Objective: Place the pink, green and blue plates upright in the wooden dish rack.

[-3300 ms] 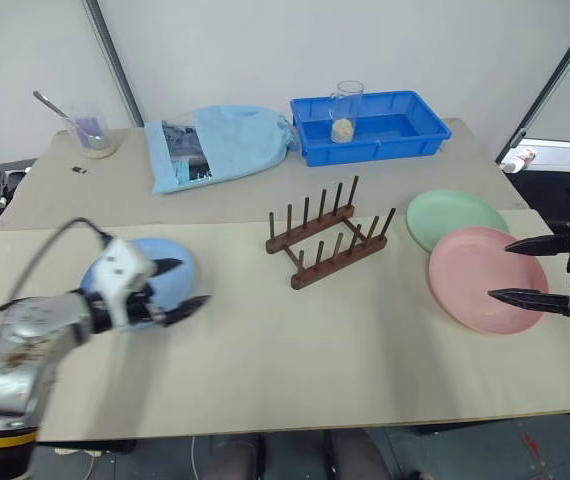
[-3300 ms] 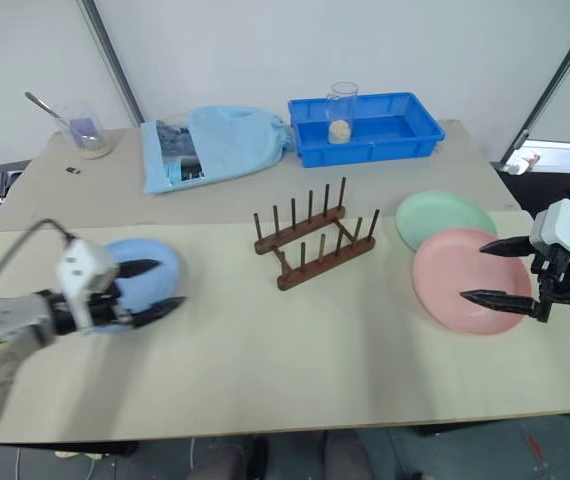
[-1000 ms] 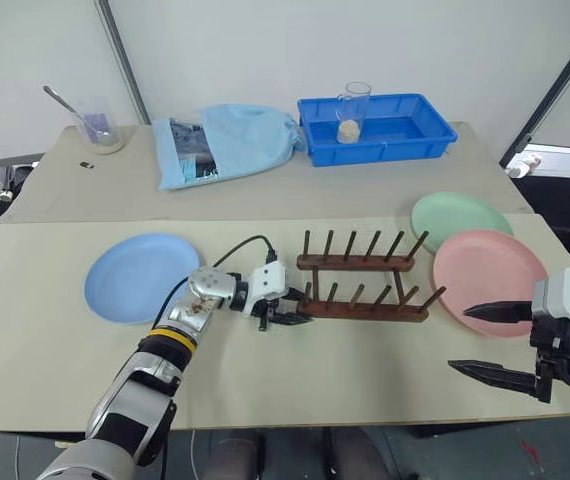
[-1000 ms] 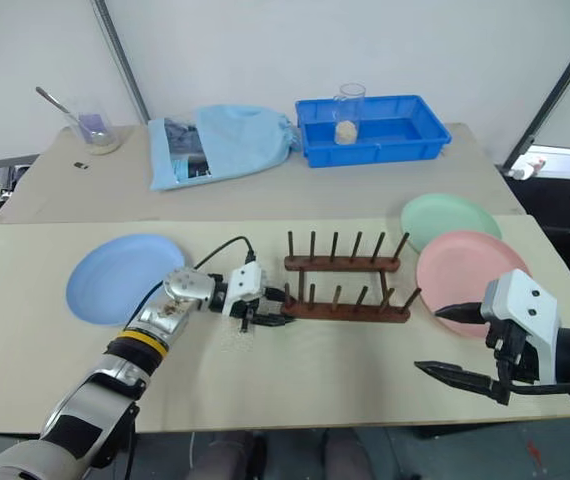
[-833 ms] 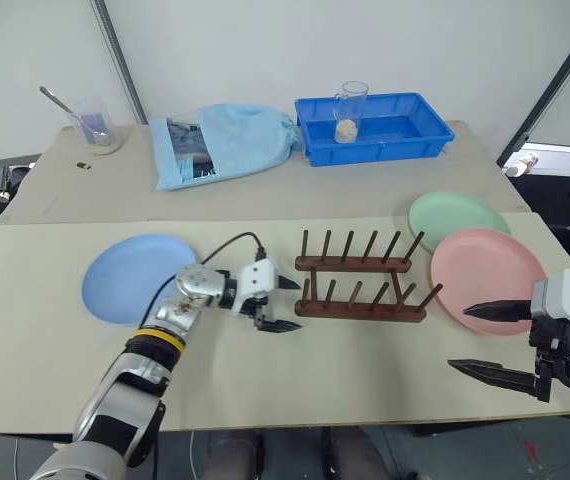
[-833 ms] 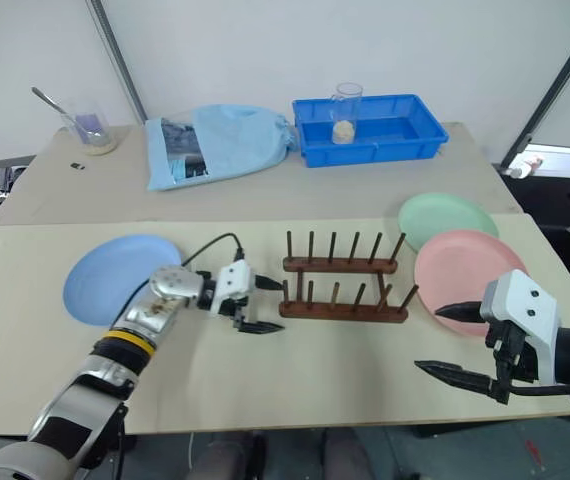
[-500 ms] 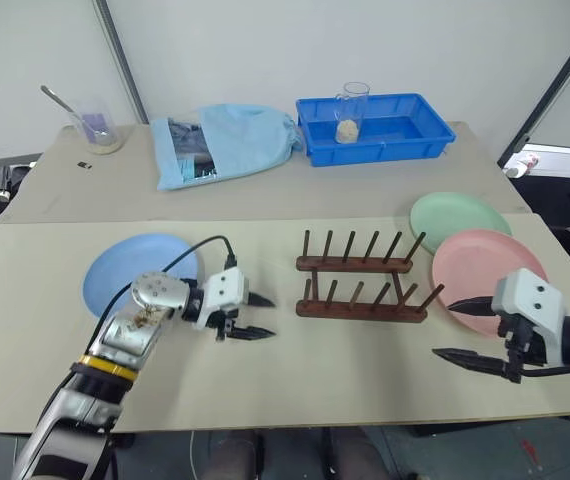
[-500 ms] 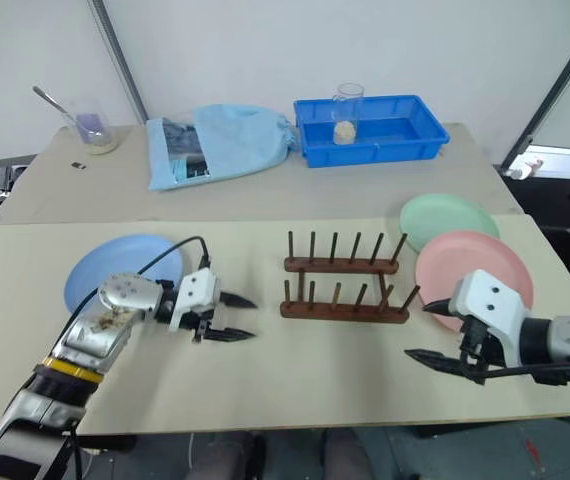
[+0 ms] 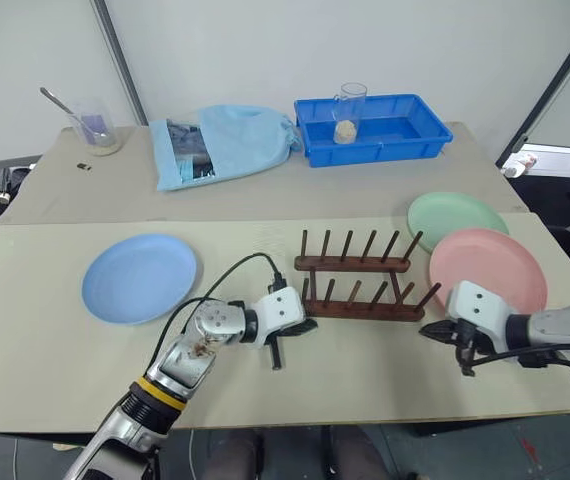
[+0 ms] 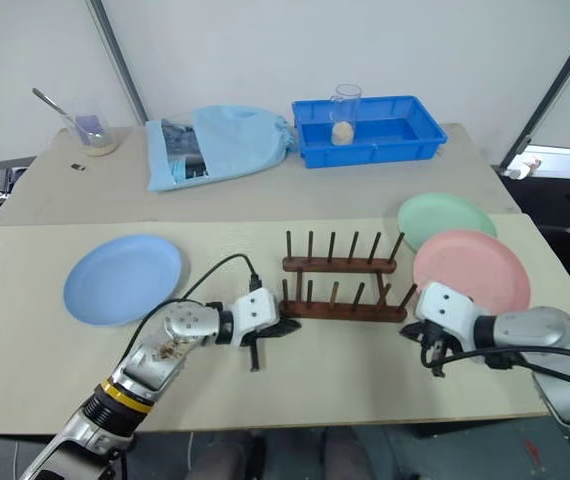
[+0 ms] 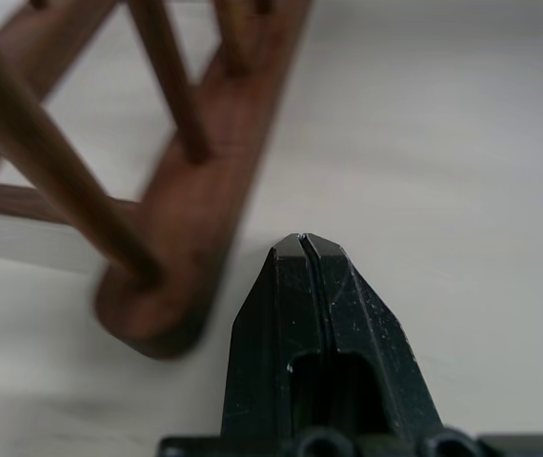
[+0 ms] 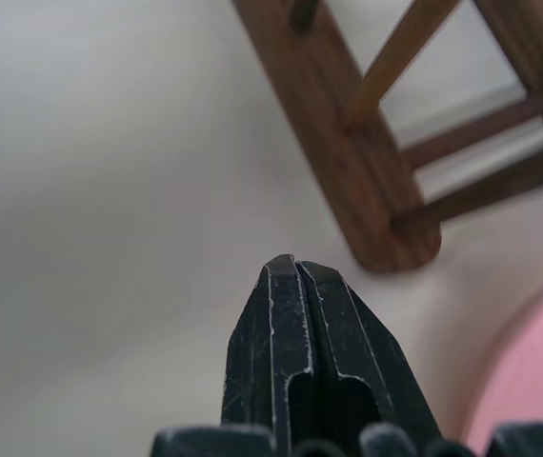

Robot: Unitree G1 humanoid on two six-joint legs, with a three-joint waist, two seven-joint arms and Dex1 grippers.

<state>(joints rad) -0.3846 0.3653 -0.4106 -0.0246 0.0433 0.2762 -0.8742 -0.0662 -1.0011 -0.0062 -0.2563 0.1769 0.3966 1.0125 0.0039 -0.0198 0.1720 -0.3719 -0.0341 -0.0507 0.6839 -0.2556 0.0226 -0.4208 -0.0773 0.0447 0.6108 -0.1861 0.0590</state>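
At mid-table the wooden dish rack point(image 9: 363, 284) stands empty between two closed, empty grippers, left gripper point(image 11: 302, 241) and right gripper point(image 12: 287, 263), whose wrist views reveal pressed-together fingers, while three plates lie flat: blue plate point(image 9: 139, 278) left, green plate point(image 9: 456, 218) and pink plate point(image 9: 488, 270) right.

Wooden dish rack point(image 9: 363, 278) at frame centre: left gripper point(image 9: 303, 326) blocks its left end, right gripper point(image 9: 433, 332) its right end, both pinched closed. Bare table point(image 9: 365, 370) along the lower centre. Pink plate point(image 9: 490, 272) and green plate point(image 9: 457, 220) crowd the right; blue plate point(image 9: 139, 279) sits far left.
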